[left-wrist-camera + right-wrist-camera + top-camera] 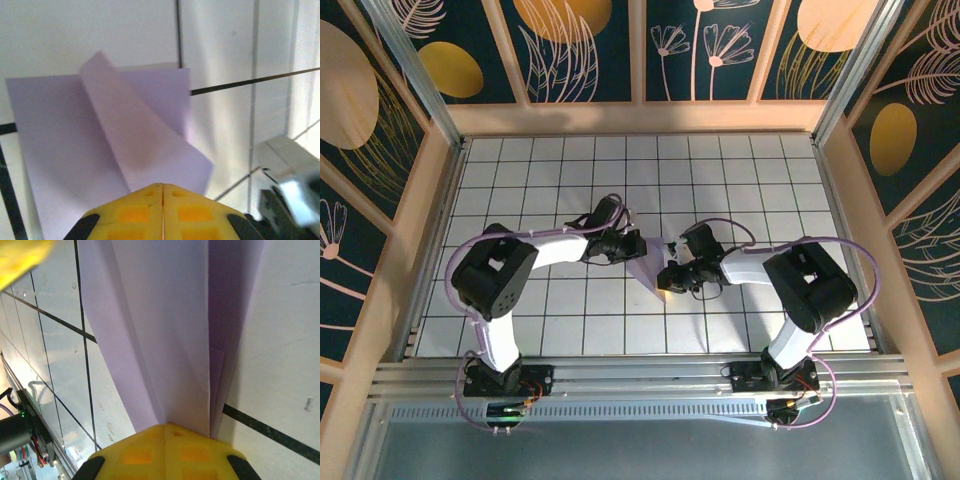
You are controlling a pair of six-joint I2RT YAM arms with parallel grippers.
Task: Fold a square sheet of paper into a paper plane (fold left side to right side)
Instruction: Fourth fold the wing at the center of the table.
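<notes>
The square sheet of paper, pale lavender and partly folded, lies mid-table between both arms. In the left wrist view a flap of it rises off the flat layer and runs down behind my left gripper, whose yellow jaws are pressed together at its edge. From above, the left gripper is at the paper's upper left. My right gripper is shut on the narrow end of several folded layers. It sits at the paper's lower right.
White grid tiles cover the table, fenced by wooden walls and metal rails at the near edge. The right arm's body shows blurred at the lower right of the left wrist view. The left fingertip shows in the right wrist view's corner.
</notes>
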